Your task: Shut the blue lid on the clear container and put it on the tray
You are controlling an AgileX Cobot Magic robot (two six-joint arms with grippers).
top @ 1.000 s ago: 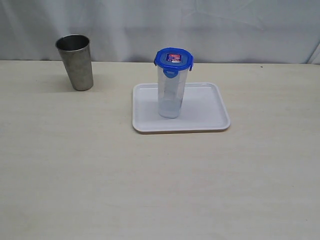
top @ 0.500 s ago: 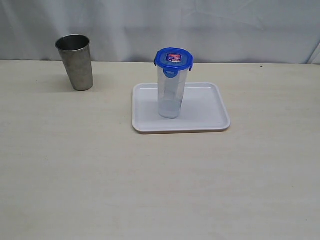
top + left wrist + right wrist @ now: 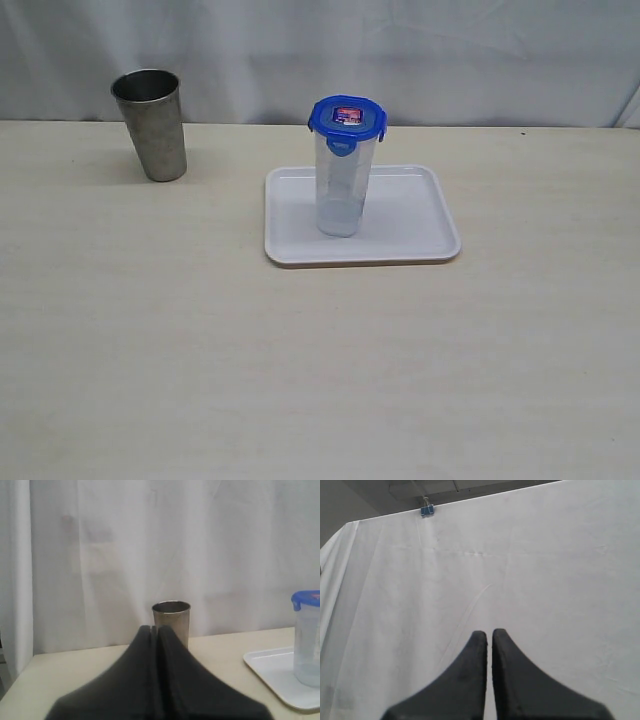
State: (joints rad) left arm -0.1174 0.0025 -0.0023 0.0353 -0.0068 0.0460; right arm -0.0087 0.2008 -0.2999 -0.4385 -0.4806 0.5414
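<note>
Locate clear container (image 3: 342,190) upright on tray (image 3: 410,215), left of centre, blue lid (image 3: 347,116) seated on top. Note left hand (image 3: 156,630) and right hand (image 3: 489,635) fully closed, gripping nothing; steel cup (image 3: 152,125) well apart on counter (image 3: 300,370)

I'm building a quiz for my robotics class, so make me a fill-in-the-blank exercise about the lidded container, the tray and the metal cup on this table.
The clear container stands upright on the ____ tray.
Its lid is ____ in colour.
The metal cup stands on the table, not on the ____.
The left gripper and the right gripper are both ____.
Missing words: white; blue; tray; shut.
</note>
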